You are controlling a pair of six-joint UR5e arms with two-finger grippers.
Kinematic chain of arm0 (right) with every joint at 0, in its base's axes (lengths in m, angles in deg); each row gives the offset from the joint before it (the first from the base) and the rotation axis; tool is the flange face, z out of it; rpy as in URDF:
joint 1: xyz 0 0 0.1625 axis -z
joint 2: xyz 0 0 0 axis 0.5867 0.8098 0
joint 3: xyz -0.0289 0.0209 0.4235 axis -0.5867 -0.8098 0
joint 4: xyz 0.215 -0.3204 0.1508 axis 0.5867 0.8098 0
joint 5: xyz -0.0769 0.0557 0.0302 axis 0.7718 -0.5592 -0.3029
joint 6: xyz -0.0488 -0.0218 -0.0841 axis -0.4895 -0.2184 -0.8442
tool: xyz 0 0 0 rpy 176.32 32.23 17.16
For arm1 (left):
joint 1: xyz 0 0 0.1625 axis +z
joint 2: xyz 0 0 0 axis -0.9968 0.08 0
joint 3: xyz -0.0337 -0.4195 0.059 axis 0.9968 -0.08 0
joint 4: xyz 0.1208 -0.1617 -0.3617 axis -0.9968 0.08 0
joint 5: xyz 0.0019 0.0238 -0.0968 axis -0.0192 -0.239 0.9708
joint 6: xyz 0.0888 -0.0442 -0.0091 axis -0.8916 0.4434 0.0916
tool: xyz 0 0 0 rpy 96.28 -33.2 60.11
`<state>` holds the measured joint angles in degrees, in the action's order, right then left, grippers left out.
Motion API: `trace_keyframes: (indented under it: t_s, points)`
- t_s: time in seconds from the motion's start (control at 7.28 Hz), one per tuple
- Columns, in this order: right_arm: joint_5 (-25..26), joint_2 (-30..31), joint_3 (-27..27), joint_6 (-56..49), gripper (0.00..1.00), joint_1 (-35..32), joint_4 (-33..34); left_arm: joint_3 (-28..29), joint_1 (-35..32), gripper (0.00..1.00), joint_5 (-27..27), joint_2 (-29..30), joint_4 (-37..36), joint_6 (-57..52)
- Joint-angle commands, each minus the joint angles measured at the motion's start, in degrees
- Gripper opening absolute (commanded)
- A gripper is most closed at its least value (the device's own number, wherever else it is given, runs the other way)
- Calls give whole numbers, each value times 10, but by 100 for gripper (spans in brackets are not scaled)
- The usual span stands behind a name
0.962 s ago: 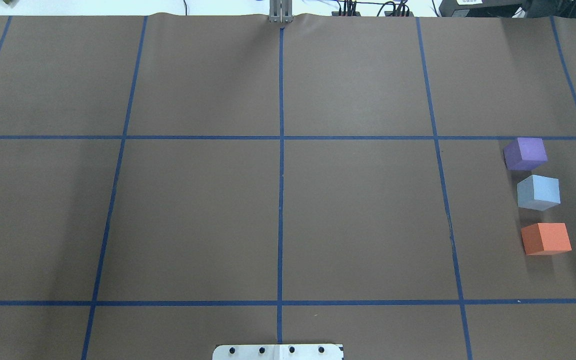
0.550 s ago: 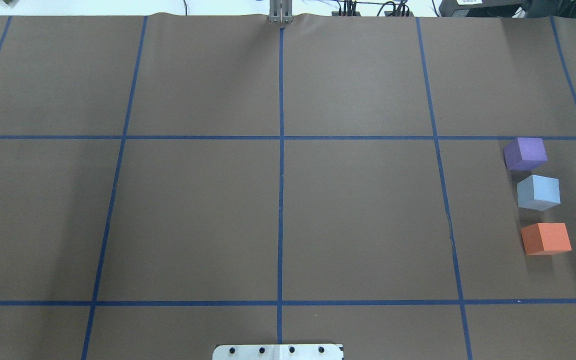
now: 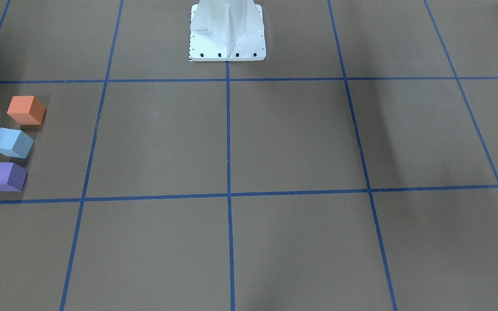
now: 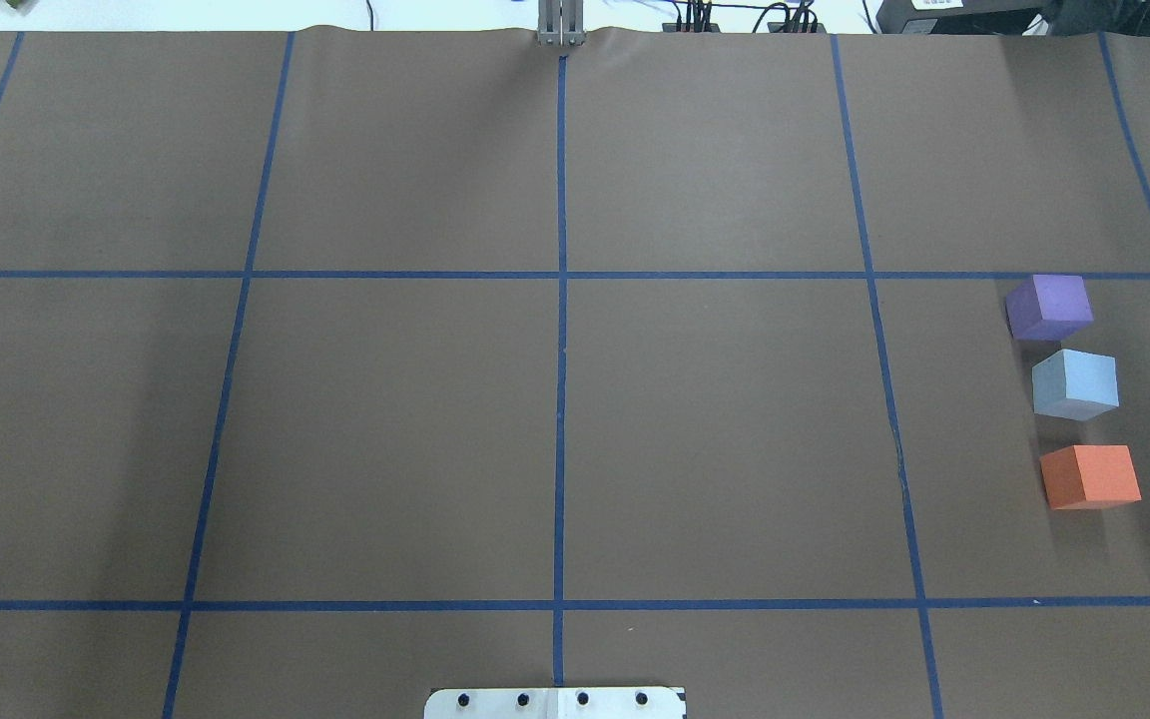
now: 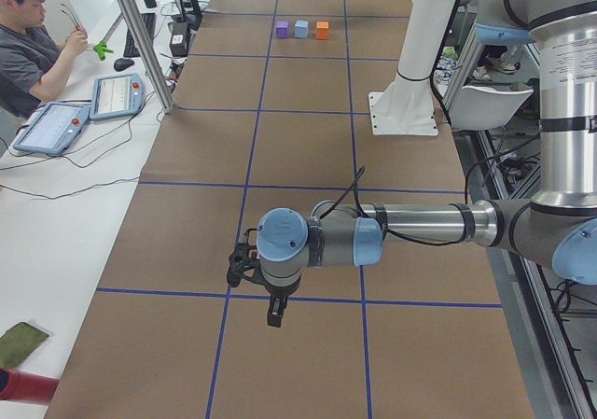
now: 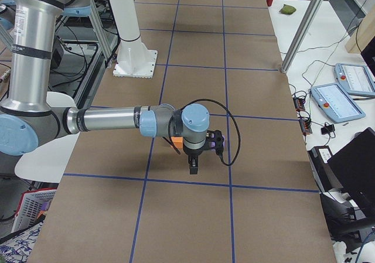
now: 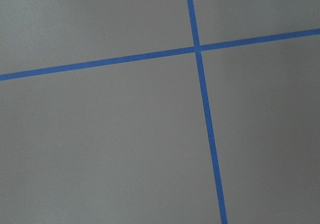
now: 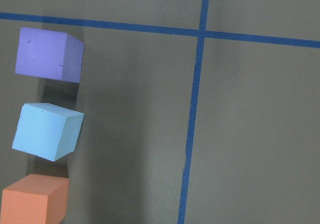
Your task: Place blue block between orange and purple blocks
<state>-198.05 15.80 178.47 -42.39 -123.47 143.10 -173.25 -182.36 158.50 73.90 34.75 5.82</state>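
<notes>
The blue block (image 4: pixel 1075 383) sits on the brown table at the right, in a row between the purple block (image 4: pixel 1051 307) beyond it and the orange block (image 4: pixel 1091 476) nearer the robot. Small gaps separate them. The same row shows in the front view as orange (image 3: pixel 26 110), blue (image 3: pixel 12 143), purple (image 3: pixel 4 176), and in the right wrist view (image 8: pixel 47 130). My right gripper (image 6: pixel 194 170) hangs above the blocks, clear of them. My left gripper (image 5: pixel 272 318) hovers over bare table far from them. Both show only in the side views, so I cannot tell if they are open or shut.
Blue tape lines (image 4: pixel 560 350) divide the brown table cover into squares. The white robot base (image 3: pixel 227 30) stands at the robot's edge. An operator (image 5: pixel 28 36) sits by tablets (image 5: pixel 117 95) beside a metal post (image 5: pixel 140 36).
</notes>
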Motion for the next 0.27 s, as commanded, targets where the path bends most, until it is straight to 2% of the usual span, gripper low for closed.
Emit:
trace_keyframes:
  t_s: [0.0,0.14]
  points:
    - [0,0,0,0,100,0,0,0,0,100,0,-1,0,0]
    - [0,0,0,0,100,0,0,1,0,100,0,-1,0,0]
